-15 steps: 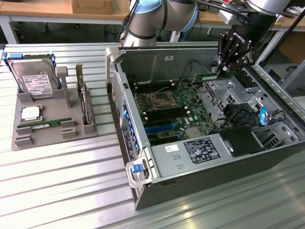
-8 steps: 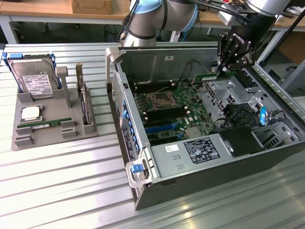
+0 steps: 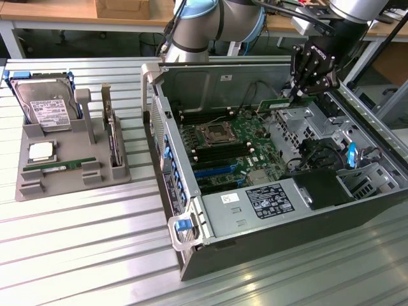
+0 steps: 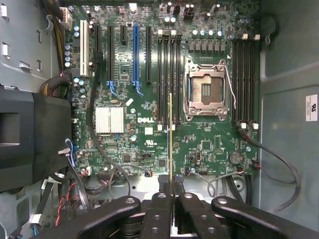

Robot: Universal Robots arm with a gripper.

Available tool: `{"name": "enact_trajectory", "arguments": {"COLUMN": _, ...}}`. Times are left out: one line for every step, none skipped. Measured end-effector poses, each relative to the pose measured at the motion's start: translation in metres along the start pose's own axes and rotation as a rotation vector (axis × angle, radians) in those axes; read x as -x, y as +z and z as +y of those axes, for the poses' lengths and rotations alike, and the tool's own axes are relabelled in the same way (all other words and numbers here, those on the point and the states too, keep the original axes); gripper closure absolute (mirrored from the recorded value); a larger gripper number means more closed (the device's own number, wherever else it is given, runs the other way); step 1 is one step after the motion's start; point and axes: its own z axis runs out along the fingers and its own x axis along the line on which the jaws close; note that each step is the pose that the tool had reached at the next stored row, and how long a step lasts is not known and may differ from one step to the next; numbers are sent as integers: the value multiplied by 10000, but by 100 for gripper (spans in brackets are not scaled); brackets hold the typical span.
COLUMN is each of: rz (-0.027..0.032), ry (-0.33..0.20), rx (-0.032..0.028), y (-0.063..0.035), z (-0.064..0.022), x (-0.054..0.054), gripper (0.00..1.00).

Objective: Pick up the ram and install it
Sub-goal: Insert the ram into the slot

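**Item 1: my gripper (image 3: pixel 295 94) (image 4: pixel 171 188).** The fingers are clamped on the ram, one on each flat face.

**Item 2: the ram (image 3: pixel 282 102) (image 4: pixel 171 134).** Held in the air inside the open computer case (image 3: pixel 191 252), above the motherboard (image 4: pixel 149 134) and not yet seated. In the wrist view it appears edge-on, as a thin line running roughly parallel to the memory slots (image 4: pixel 169 74).

**Item 3: CPU socket (image 4: pixel 206 89).** It sits between two banks of slots, with its metal frame exposed.

**Item 4: loose cables (image 4: pixel 279 159).** They trail over the board's edge near the socket.

**Item 5: grey tray (image 3: pixel 38 185).** It stands outside the case, well apart from my work.

**Hazards, as I judge them:**
- The stick may meet a slot wall instead of the channel if it is slightly skewed or offset, and that could bend it.
- I cannot make out its notch, so it may be the wrong way round.
- Closed slot latches would block seating.
- A thin grip could let the stick pivot under pressure.
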Motion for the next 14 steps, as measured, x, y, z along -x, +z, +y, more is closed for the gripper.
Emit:
{"name": "enact_trajectory", "arguments": {"rz": 0, "ry": 0, "rx": 0, "y": 1, "z": 0, "x": 0, "gripper": 88}}
{"name": "enact_trajectory", "arguments": {"rz": 0, "ry": 0, "rx": 0, "y": 3, "z": 0, "x": 0, "gripper": 88}}
{"name": "enact_trajectory", "arguments": {"rz": -1, "ry": 0, "rx": 0, "y": 6, "z": 0, "x": 0, "gripper": 88}}
{"name": "enact_trajectory", "arguments": {"rz": 0, "ry": 0, "rx": 0, "y": 9, "z": 0, "x": 0, "gripper": 88}}
{"name": "enact_trajectory", "arguments": {"rz": 0, "ry": 0, "rx": 0, "y": 11, "z": -1, "x": 0, "gripper": 88}}
{"name": "enact_trajectory", "arguments": {"rz": 0, "ry": 0, "rx": 0, "y": 13, "z": -1, "x": -1, "gripper": 88}}
{"name": "enact_trajectory", "arguments": {"rz": 0, "ry": 0, "rx": 0, "y": 18, "z": -1, "x": -1, "gripper": 88}}
{"name": "enact_trajectory", "arguments": {"rz": 0, "ry": 0, "rx": 0, "y": 20, "z": -1, "x": -1, "gripper": 88}}
{"name": "enact_trajectory", "arguments": {"rz": 0, "ry": 0, "rx": 0, "y": 22, "z": -1, "x": -1, "gripper": 88}}
{"name": "enact_trajectory", "arguments": {"rz": 0, "ry": 0, "rx": 0, "y": 25, "z": -1, "x": -1, "gripper": 88}}
{"name": "enact_trajectory", "arguments": {"rz": 0, "ry": 0, "rx": 0, "y": 30, "z": -1, "x": -1, "gripper": 88}}
{"name": "enact_trajectory", "arguments": {"rz": 0, "ry": 0, "rx": 0, "y": 32, "z": -2, "x": -1, "gripper": 88}}
{"name": "enact_trajectory", "arguments": {"rz": 0, "ry": 0, "rx": 0, "y": 36, "z": -2, "x": -2, "gripper": 88}}
{"name": "enact_trajectory", "arguments": {"rz": 0, "ry": 0, "rx": 0, "y": 39, "z": -2, "x": -2, "gripper": 88}}
